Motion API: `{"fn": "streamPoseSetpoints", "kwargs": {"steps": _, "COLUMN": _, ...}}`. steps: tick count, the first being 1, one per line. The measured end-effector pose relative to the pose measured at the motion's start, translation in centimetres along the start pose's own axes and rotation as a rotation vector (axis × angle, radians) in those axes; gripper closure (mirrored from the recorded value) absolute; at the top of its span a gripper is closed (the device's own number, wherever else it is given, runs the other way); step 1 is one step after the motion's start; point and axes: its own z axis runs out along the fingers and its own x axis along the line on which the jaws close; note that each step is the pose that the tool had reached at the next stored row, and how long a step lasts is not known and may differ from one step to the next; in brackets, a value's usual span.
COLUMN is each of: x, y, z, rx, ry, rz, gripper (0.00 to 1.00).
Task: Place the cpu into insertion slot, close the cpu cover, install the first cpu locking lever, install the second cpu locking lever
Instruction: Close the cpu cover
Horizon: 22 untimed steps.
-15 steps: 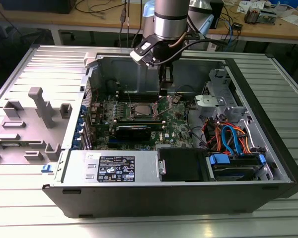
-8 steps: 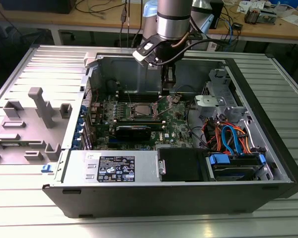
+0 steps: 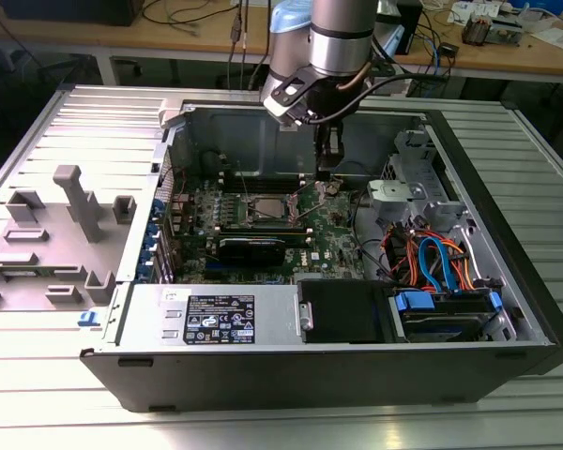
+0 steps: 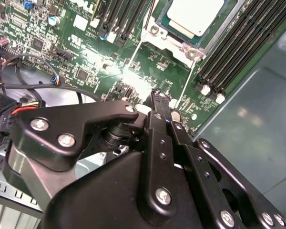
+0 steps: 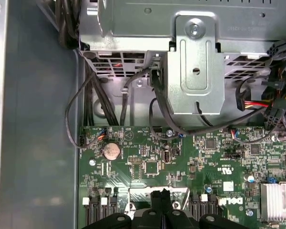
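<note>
Well, toward the exterior view's left the insertion slot [image 3: 263, 208] holds the cpu [image 4: 195, 14], lying flat inside. Rightward, the gripper [image 3: 325, 183] hangs pinched shut and empty, close above the motherboard [image 5: 148, 167]. Lowered off-target, those closed tips would likely jab small board parts or scrape the slot's metal rim.

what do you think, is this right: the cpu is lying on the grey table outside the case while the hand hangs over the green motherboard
Not quite. The cpu isn't lying outside: the second wrist view shows it seated in the insertion slot on the board. The rest holds: the hand does hang over the green motherboard.
</note>
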Motion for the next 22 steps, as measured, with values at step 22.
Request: {"fn": "streamPoseSetpoints", "kwargs": {"steps": 22, "x": -0.25, "y": 2.32, "z": 0.45, "rx": 0.0308, "ry": 0.0078, "rz": -0.002, "gripper": 0.89}}
